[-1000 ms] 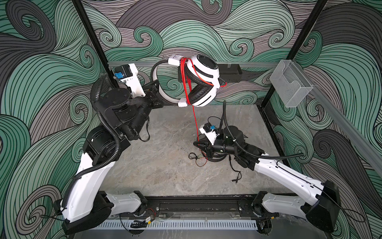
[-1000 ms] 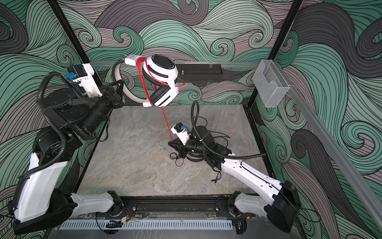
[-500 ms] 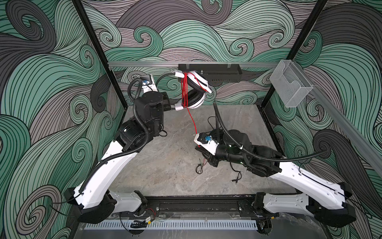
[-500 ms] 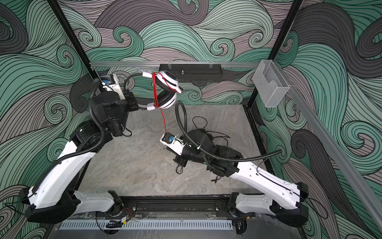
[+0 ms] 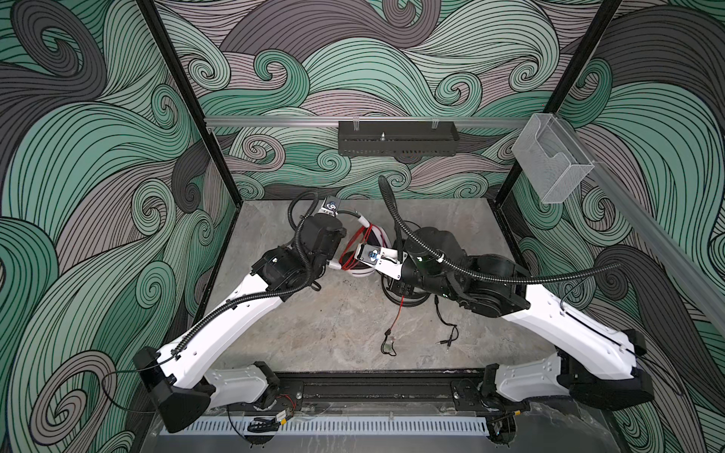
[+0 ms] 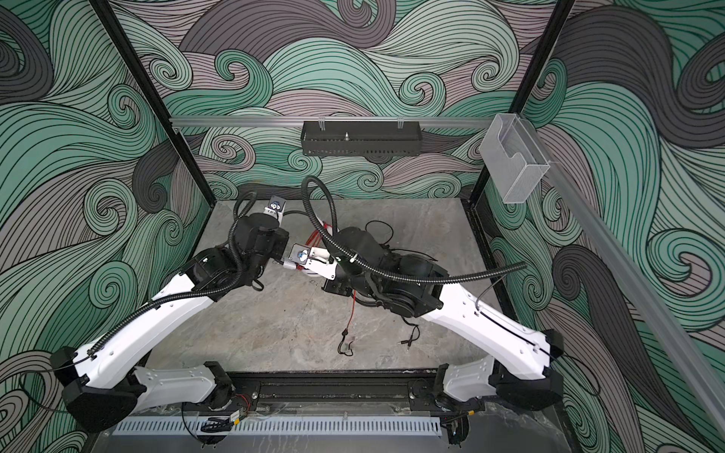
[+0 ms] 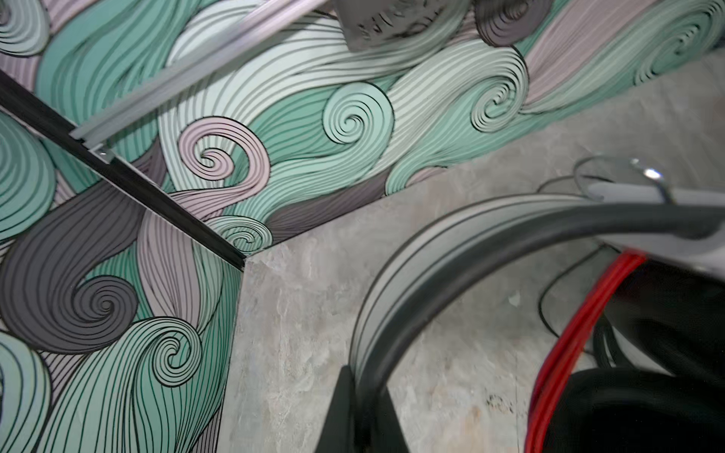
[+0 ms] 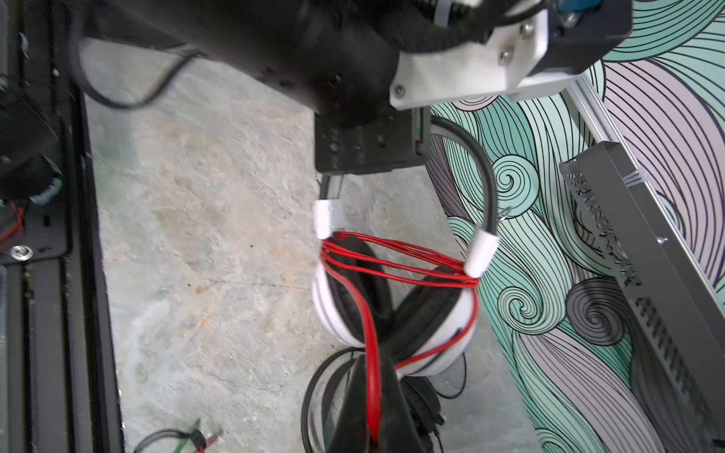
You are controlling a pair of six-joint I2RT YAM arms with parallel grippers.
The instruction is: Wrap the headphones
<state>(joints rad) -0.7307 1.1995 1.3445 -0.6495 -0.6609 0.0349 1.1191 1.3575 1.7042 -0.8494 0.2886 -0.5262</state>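
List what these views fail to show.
- Black headset: top views, mostly under the right arm.
- Right gripper fingers: hidden under its wrist in top views; blurred and edge-cut in the right wrist view.
- White headset cups: top views, partly behind the right wrist camera.
- Red cord end: top views, too small.

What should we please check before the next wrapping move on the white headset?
1. Left jaws shut on the white headset at its headband: ok.
2. Right jaws shut on the red cord: ok.
3. Cord turns run across the headset at both white sliders: ok.
4. Whole red cord wound: not ok; its plug end lies loose on the table.
5. Black headset wrapped: not ok; its black cord trails loose.
6. Red cord free of the black headset: cannot tell.
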